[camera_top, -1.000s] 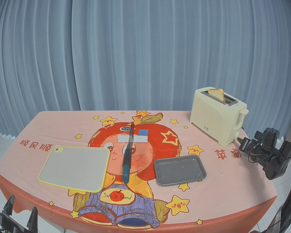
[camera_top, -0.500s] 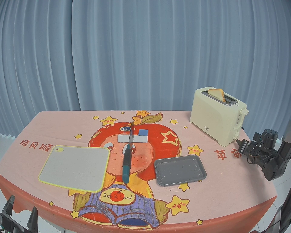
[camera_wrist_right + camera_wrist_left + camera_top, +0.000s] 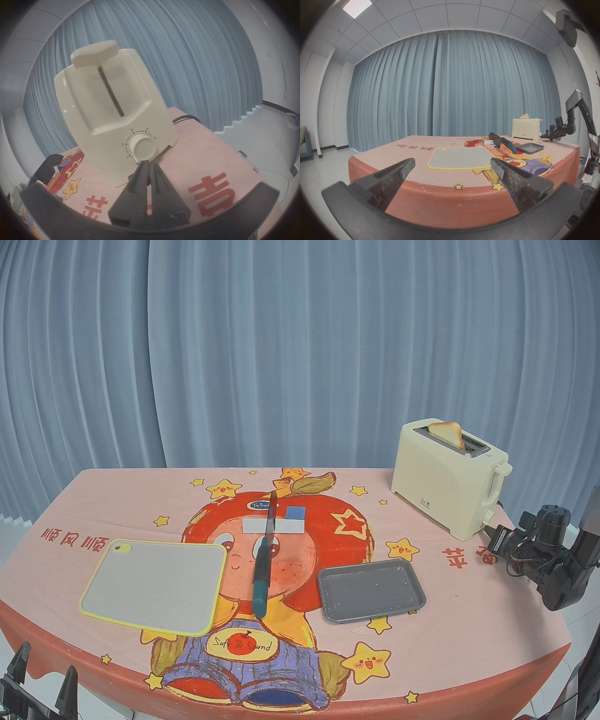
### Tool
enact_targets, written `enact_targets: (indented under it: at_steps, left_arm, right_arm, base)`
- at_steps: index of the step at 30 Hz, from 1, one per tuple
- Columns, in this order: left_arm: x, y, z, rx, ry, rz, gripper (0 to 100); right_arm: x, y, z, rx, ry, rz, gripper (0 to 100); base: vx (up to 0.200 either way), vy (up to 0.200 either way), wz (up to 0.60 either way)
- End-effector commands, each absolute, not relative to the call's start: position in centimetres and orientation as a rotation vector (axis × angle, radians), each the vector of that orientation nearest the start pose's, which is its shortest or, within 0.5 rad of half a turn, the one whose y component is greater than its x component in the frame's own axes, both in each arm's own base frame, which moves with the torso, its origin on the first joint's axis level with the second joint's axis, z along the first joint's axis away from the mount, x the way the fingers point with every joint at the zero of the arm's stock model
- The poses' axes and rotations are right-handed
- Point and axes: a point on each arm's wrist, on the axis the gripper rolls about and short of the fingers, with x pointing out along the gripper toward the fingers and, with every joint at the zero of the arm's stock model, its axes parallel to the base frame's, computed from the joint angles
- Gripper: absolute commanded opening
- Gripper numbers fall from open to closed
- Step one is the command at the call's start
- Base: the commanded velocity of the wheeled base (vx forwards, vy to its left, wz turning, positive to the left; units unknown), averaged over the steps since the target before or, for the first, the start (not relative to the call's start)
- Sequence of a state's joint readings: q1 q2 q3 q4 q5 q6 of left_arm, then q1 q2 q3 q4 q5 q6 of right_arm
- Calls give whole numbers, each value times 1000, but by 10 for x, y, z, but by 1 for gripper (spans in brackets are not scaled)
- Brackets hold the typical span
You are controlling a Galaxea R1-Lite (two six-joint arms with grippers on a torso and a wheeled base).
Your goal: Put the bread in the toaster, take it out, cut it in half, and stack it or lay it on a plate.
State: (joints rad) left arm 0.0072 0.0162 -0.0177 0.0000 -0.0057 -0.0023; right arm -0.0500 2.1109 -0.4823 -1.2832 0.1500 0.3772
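Blue curtains back a cartoon-print table (image 3: 437, 640). The right claw (image 3: 149, 163), pinched shut, points at the toaster (image 3: 109, 115) dial (image 3: 142, 148), likely to work it. Bread (image 3: 447, 432) stands in the slot, upper right. The left claw (image 3: 46, 660) waits open, lower left.

The head camera looks forward and down over the whole desk (image 3: 475, 640) from its 6 o'clock edge. The left wrist camera sits low beyond the 7 o'clock corner, facing level across the desk past the left gripper (image 3: 452, 163), far off. The right wrist camera, at 3 o'clock, faces the lever end of the toaster (image 3: 109, 103) past the right gripper (image 3: 149, 165), very close. All three share the toaster.
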Motion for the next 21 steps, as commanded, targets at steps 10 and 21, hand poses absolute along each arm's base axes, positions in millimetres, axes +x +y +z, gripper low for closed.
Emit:
enact_targets:
  at_steps: [10,21]
  left_arm:
    - [-23,0,76,-3,-2,3,100]
    - [-23,0,75,-3,0,2,100]
  right_arm:
    - [314,-6,46,404,358,55,0]
    - [313,-9,54,403,329,49,0]
  base:
    - [0,0,0]
    - [0,0,0]
